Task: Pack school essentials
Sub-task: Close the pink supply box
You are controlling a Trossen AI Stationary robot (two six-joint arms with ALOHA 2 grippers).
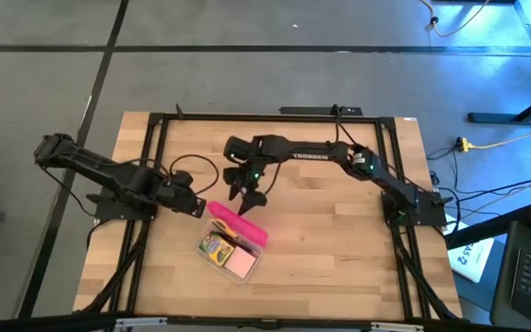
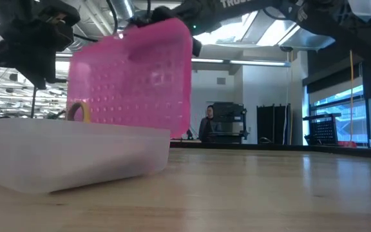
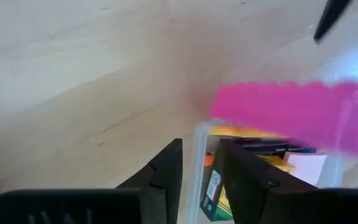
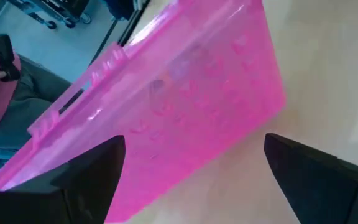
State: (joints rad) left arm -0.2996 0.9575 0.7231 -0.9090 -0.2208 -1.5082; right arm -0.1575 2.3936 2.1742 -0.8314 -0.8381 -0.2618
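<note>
Well above the pale wooden table (image 1: 339, 249), the left gripper (image 3: 197, 163) has its two dark fingers (image 3: 166, 168) nearly together, holding nothing, above and just short of the clear plastic box half (image 3: 199, 140). Just past those fingers, inside the clear half, lie the school essentials: the yellow-green crayon box (image 3: 215, 198) stands closest to the near wall, a yellow strip and dark thin pens (image 3: 266, 147) lie farther in, and the pale pink square pad (image 3: 307, 167) sits at the far side from the fingers. In the high view the crayon box (image 1: 216, 247) fills the end of the clear half nearest the left gripper (image 1: 197, 208) and the pink pad (image 1: 241, 265) the end beyond it.

The bright pink dotted lid (image 1: 238, 222) of the box stands raised on its hinge, tilted up along the edge of the clear half that faces the right gripper. The right gripper (image 4: 194, 165) hangs just beside this lid, its fingers (image 4: 92, 171) spread wide with nothing between them; the lid's dotted outer face (image 4: 185, 99) fills the space ahead of them, not touching either finger. In the low view the lid (image 2: 131, 77) rises upright above the frosted clear wall (image 2: 69, 154), with a yellow curved piece (image 2: 78, 111) showing at its foot. A person (image 2: 207, 122) stands far off in the room behind.
</note>
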